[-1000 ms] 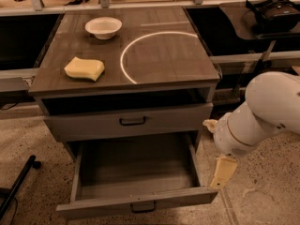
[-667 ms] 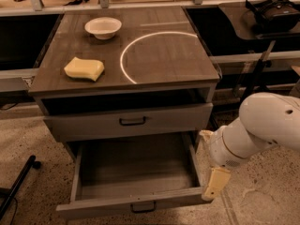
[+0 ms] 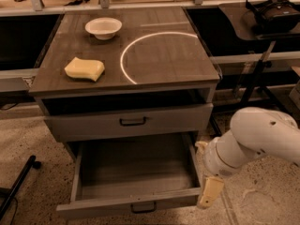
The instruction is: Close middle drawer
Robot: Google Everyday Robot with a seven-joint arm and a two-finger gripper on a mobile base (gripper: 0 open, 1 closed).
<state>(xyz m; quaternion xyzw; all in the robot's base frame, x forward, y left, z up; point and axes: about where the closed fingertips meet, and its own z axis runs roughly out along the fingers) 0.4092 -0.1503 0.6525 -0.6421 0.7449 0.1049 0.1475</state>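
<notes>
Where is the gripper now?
The gripper is low right in the camera view, beside the front right corner of the open middle drawer.

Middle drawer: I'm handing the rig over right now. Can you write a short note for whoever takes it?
Gripper: low, just outside the right front corner of the middle drawer; contact with it unclear.
Middle drawer: pulled far out, below the shut upper drawer.
Done: arm brought beside the drawer front.
Left: push the front panel in until it sits flush.
Sponge and bowl sit on the top, not involved.
</notes>
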